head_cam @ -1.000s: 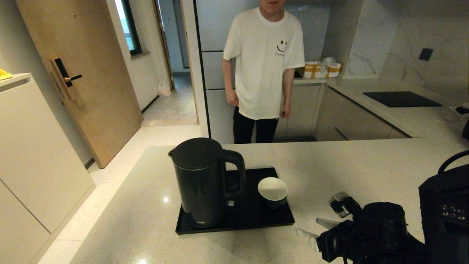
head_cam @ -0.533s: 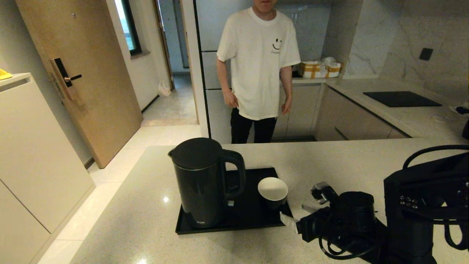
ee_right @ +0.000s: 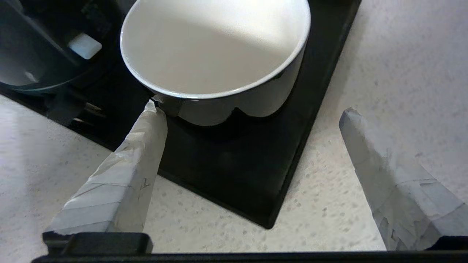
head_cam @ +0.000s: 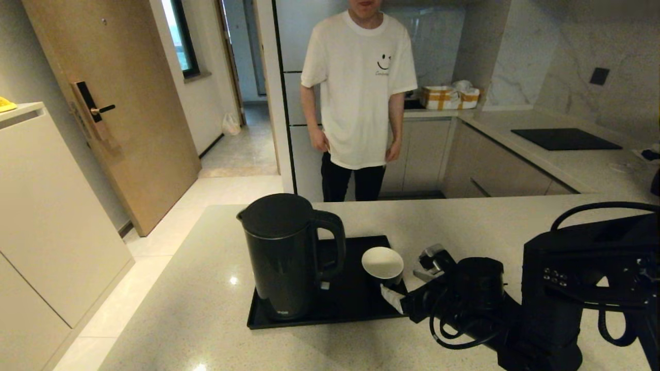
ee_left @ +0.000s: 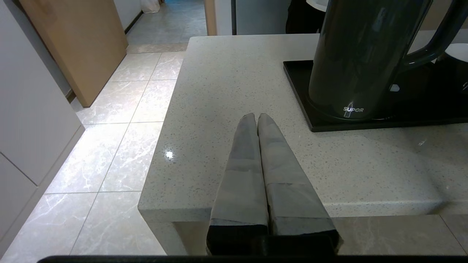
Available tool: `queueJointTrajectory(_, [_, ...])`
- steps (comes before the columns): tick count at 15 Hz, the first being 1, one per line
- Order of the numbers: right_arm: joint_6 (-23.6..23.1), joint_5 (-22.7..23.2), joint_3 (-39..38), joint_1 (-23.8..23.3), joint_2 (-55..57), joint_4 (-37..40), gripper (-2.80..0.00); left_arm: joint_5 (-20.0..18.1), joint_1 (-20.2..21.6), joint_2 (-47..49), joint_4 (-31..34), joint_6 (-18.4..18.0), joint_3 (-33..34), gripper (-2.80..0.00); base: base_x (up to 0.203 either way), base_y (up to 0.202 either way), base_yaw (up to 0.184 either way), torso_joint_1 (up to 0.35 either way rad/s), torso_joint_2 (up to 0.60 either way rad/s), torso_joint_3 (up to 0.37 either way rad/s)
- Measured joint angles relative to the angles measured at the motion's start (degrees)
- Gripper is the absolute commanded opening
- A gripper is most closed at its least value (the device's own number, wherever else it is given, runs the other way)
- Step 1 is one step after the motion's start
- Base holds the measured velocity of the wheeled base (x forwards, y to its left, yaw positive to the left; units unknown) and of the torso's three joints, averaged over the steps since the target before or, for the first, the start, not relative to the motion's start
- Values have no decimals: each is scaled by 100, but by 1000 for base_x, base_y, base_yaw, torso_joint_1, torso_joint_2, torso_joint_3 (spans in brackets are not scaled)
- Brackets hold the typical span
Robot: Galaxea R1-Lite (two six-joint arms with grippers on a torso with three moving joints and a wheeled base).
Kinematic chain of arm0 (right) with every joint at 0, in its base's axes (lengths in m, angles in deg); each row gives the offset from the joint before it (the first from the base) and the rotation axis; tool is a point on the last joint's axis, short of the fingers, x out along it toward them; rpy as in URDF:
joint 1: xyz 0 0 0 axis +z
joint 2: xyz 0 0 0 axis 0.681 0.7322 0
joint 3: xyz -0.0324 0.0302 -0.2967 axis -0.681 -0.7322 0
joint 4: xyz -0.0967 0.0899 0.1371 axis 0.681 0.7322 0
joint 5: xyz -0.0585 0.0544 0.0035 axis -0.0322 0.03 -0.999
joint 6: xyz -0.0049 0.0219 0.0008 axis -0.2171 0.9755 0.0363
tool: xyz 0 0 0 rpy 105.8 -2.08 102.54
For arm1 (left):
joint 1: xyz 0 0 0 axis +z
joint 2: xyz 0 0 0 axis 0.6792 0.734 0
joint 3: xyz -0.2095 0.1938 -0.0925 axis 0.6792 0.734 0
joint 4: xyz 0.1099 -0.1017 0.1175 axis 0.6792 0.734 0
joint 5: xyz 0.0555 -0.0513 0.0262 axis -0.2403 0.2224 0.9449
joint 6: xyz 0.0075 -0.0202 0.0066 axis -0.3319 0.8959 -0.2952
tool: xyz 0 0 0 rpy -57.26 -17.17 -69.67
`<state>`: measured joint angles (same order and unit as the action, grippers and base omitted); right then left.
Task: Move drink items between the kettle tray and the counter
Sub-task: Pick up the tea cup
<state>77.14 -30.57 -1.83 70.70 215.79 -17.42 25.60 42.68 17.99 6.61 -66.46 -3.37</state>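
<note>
The tall black kettle point(head_cam: 286, 255) stands on the left half of the black tray point(head_cam: 356, 306), which lies on the speckled counter point(head_cam: 464, 226). The small black cup point(head_cam: 382, 264), white inside, sits on the tray's right half. My right gripper point(head_cam: 405, 284) is open just right of the cup, low over the tray's near right corner. In the right wrist view the cup point(ee_right: 215, 47) lies ahead of the gripper point(ee_right: 250, 109). One fingertip point(ee_right: 153, 109) is right at its wall. The other hangs over bare counter. My left gripper point(ee_left: 255, 117) is shut and empty over the counter's near left corner, beside the kettle point(ee_left: 358, 54).
A person in a white T-shirt point(head_cam: 358, 87) stands behind the counter. A black cooktop point(head_cam: 564, 138) is set in the back right counter. The counter ends at a left edge point(ee_left: 172, 109) above tiled floor. A wooden door point(head_cam: 118, 103) stands far left.
My right arm has moved left along the counter, bringing its open fingers up to the cup. The person has shifted slightly left. Kettle, cup and tray have not moved.
</note>
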Motion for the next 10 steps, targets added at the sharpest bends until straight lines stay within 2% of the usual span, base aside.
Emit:
queueJointTrajectory(3, [-324, -373, -170, 211, 310, -272, 0, 0, 0, 0, -2, 1, 0, -280, 0, 0, 0, 0, 0, 0])
queueJointTrajectory(10, [-242, -110, -246, 257, 496, -284, 0, -2, 0, 0, -2, 1, 0, -280, 0, 0, 0, 0, 0, 0])
